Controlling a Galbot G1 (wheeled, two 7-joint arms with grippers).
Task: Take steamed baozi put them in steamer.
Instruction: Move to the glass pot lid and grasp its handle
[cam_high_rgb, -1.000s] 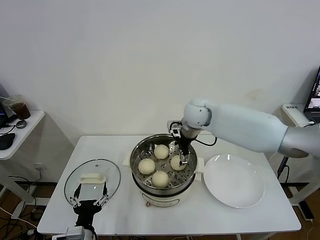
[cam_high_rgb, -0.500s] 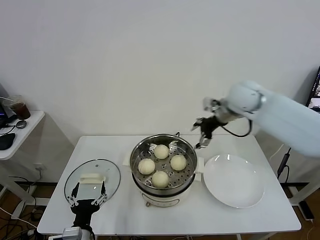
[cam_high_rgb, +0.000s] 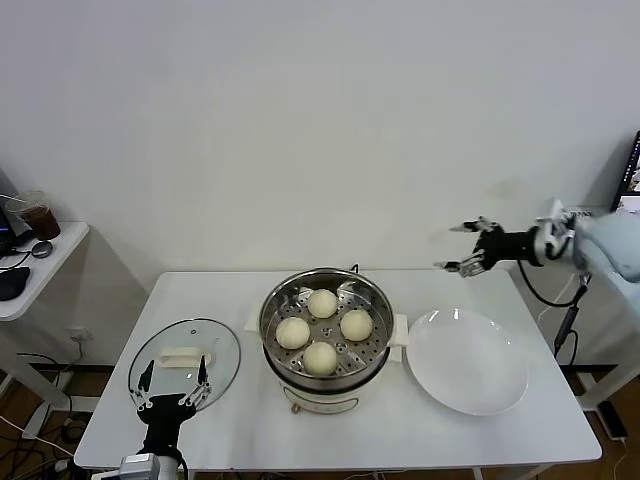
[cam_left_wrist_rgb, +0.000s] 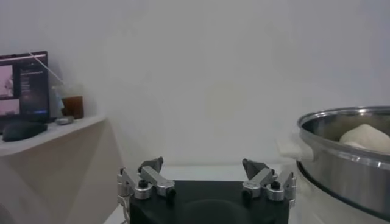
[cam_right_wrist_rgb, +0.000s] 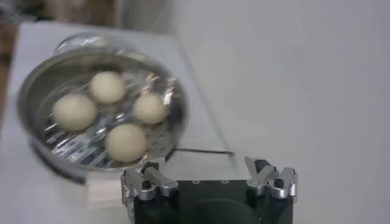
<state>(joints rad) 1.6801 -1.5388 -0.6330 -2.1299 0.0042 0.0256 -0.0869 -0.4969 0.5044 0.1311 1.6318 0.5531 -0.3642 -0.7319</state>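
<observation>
Steel basket of the steamer (cam_high_rgb: 325, 305) sits mid-table, and all four baozi lie on its perforated floor: one at the far side (cam_high_rgb: 322, 302), one toward the lid (cam_high_rgb: 293, 332), one toward the plate (cam_high_rgb: 356, 324) and one nearest the robot (cam_high_rgb: 319, 357). They sit close together, some perhaps just touching. The white plate (cam_high_rgb: 467, 360) beside the steamer, on the robot's right, carries nothing. Judging by that, the loading step looks complete, with no bun left to fetch.

What comes next is a guess: either the arms simply park, or the glass lid (cam_high_rgb: 185, 362), lying flat on the table on the steamer's other side, goes on. If so, the move calls for a grip on its white handle and a level carry over the rim.

The right gripper (cam_high_rgb: 468, 247) hangs in the air well above the table, out past the steamer's far right, over the plate's back edge. Its fingers are spread wide and hold nothing, touching nothing. The left gripper (cam_high_rgb: 170, 387) waits at the near table edge, well above the lid, also spread wide and with nothing in it; it does not touch the lid.
</observation>
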